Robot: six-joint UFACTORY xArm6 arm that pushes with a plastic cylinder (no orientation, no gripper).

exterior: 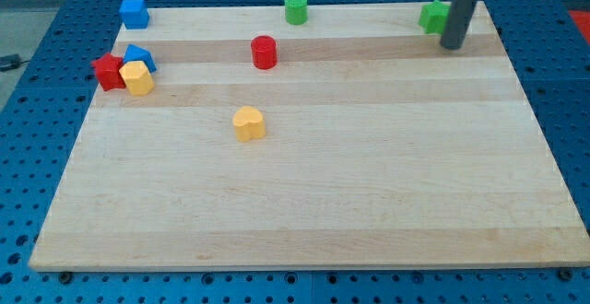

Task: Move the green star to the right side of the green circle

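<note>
My tip (453, 44) – beside green star (432, 16)

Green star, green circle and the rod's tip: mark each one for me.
green star (431, 16): camera view, its top face, left of the rod.
green circle (295, 7): camera view, its top face.
my tip (453, 44): camera view, rod's very end.

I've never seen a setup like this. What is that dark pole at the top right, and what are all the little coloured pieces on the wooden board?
There is one picture, from a single camera looking down at a wooden board. The dark pole is my arm's rod; it holds nothing and only pushes. My tip rests just right of the green star, touching or nearly so. The green circle sits at the top middle. Elsewhere lie a red cylinder, a yellow heart-like block, a blue cube at the top left, and a left-edge cluster: red block, yellow block, blue block.
</note>
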